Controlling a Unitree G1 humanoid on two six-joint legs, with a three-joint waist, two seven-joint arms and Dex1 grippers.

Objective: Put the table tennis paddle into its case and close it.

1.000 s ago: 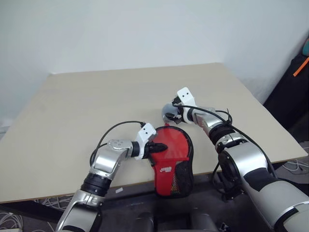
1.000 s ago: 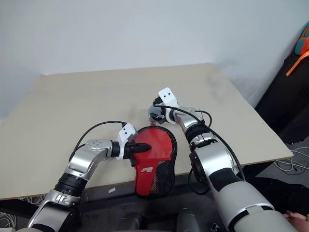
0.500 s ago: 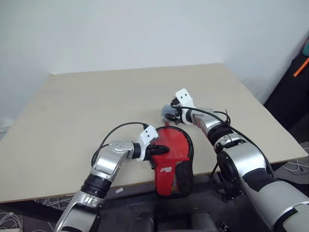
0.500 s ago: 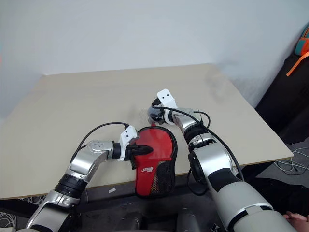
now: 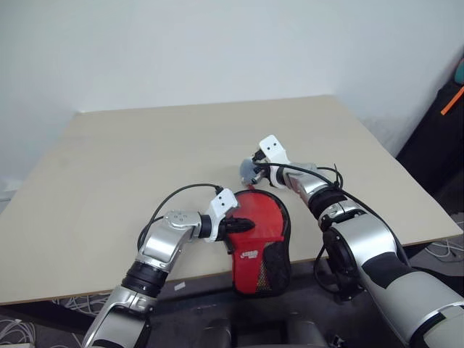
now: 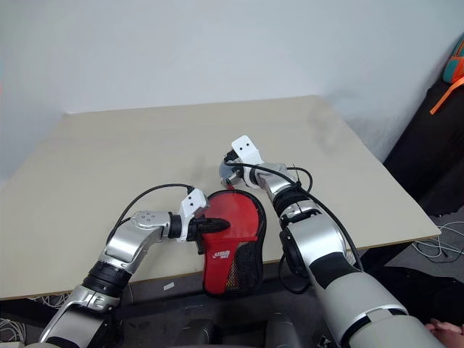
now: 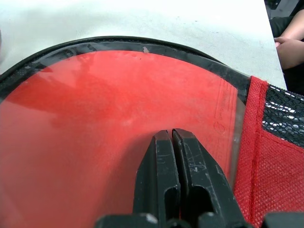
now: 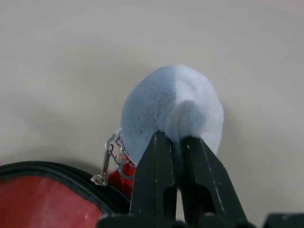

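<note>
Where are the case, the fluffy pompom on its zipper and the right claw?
case (image 5: pixel 264 264), left eye view, its mesh section.
fluffy pompom (image 8: pixel 171 102), right wrist view, its middle.
right claw (image 8: pixel 178 142), right wrist view, between its fingertips.

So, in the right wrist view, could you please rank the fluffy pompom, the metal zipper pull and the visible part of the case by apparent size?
1. Fluffy pompom, largest, though it sits nearest the camera, pinched by the right gripper.
2. Visible part of the case, a cropped corner.
3. Metal zipper pull, clearly smallest.
</note>
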